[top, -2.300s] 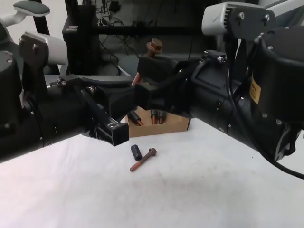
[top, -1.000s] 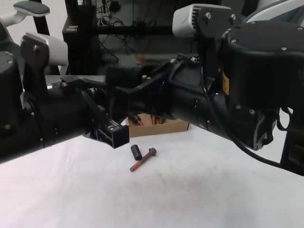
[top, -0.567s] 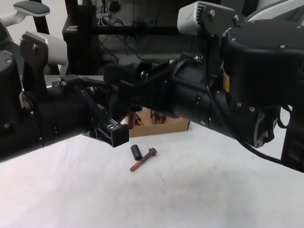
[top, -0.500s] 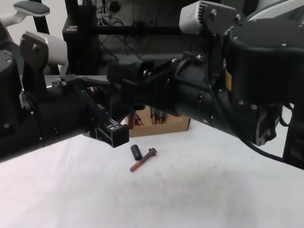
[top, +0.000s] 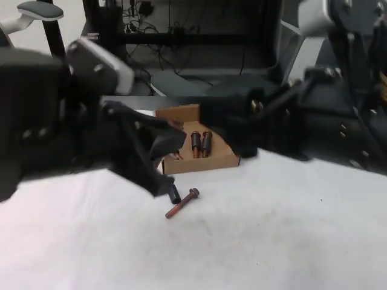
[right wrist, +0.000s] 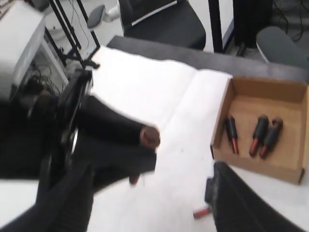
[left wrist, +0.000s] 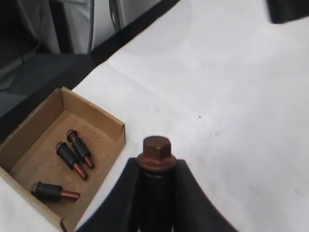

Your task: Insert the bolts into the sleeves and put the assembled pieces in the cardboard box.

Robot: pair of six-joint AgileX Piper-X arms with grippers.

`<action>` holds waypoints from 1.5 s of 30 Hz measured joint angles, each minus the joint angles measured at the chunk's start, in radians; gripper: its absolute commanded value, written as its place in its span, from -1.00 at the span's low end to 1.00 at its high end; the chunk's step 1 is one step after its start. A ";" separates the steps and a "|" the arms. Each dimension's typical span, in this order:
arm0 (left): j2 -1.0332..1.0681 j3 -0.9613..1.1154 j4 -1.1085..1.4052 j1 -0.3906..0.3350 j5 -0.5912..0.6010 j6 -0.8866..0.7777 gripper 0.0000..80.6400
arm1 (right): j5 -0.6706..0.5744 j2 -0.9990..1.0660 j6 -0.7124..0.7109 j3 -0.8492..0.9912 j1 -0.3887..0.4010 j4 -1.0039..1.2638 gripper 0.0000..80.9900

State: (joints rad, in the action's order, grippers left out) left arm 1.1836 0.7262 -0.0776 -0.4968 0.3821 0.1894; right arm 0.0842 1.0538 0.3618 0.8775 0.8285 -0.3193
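Bolt (left wrist: 156,149): coppery, hex-headed, flanged

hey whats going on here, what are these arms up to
The left hand is shut on a bolt, head up, above the white bench near the cardboard box. That bolt sits in a sleeve. Three assembled pieces already lie in the box. The right hand is open and empty. A loose bolt and a loose sleeve lie on the bench.

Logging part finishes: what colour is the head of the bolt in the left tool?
Coppery brown; the bolt shows best in the left wrist view.
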 measured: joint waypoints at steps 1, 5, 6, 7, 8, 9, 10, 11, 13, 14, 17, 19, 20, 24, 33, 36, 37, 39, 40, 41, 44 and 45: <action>0.040 0.034 -0.017 0.000 -0.005 0.005 -0.96 | -0.006 -0.007 -0.006 0.000 0.000 -0.036 0.73; 0.210 0.184 -0.081 0.000 -0.014 0.013 -0.96 | -0.048 -0.021 -0.049 0.000 0.000 -0.192 0.73; 0.260 0.233 -0.095 0.000 -0.016 0.013 -0.96 | -0.053 -0.021 -0.053 0.000 0.000 -0.214 0.73; 0.313 0.284 -0.122 0.000 -0.019 0.013 -0.96 | -0.063 -0.021 -0.076 0.000 -0.002 -0.267 0.73; 0.363 0.335 -0.138 0.000 -0.022 0.008 -0.96 | -0.069 -0.021 -0.094 0.000 -0.002 -0.301 0.73; 0.415 0.388 -0.162 0.000 -0.025 -0.002 -0.96 | -0.073 -0.021 -0.111 0.000 -0.002 -0.328 0.73; 0.445 0.419 -0.182 0.000 -0.030 -0.006 -0.96 | -0.076 -0.021 -0.120 0.000 -0.002 -0.343 0.73; 0.517 0.492 -0.215 0.002 -0.038 -0.024 -0.96 | -0.084 -0.021 -0.137 0.000 -0.002 -0.367 0.73; 0.605 0.586 -0.275 0.008 -0.051 -0.051 -0.96 | -0.084 -0.021 -0.165 0.000 -0.002 -0.400 0.73; 0.623 0.606 -0.288 0.009 -0.052 -0.056 -0.96 | -0.084 -0.021 -0.175 0.000 -0.002 -0.410 0.73; 0.766 0.775 -0.375 0.030 -0.065 -0.099 -0.96 | -0.092 -0.021 -0.199 0.000 -0.002 -0.428 0.73; 0.834 0.858 -0.403 0.045 -0.072 -0.116 -0.96 | -0.100 -0.021 -0.204 0.000 -0.002 -0.430 0.73; 0.858 0.886 -0.414 0.050 -0.076 -0.123 -0.96 | -0.107 -0.021 -0.204 0.000 -0.002 -0.430 0.73; 0.950 0.995 -0.433 0.072 -0.102 -0.138 -0.96 | -0.118 -0.021 -0.204 0.000 -0.002 -0.430 0.73; 1.071 1.122 -0.511 0.079 -0.107 -0.161 -0.96 | -0.121 -0.021 -0.218 0.000 -0.002 -0.430 0.73; 1.093 1.127 -0.524 0.079 -0.124 -0.162 -0.96 | -0.121 -0.021 -0.225 0.000 -0.002 -0.430 0.73; 1.098 1.127 -0.524 0.079 -0.128 -0.162 -0.96 | -0.123 -0.021 -0.225 0.000 -0.002 -0.430 0.73; 1.107 1.127 -0.524 0.079 -0.140 -0.163 -0.97 | -0.125 -0.021 -0.226 0.000 -0.002 -0.430 0.73; 1.110 1.127 -0.524 0.079 -0.142 -0.163 -0.97 | -0.126 -0.021 -0.226 0.000 -0.002 -0.430 0.73; 1.113 1.129 -0.524 0.079 -0.142 -0.165 -0.86 | -0.128 -0.021 -0.226 0.000 -0.002 -0.430 0.73; 1.117 1.129 -0.524 0.079 -0.142 -0.178 -0.30 | -0.129 -0.021 -0.226 0.000 -0.002 -0.430 0.73; 1.117 1.129 -0.524 0.079 -0.142 -0.183 -0.06 | -0.129 -0.021 -0.226 0.000 -0.002 -0.430 0.73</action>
State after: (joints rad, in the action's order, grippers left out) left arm 2.3010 1.8554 -0.6016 -0.4178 0.2405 0.0066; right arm -0.0445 1.0326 0.1360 0.8775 0.8267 -0.7496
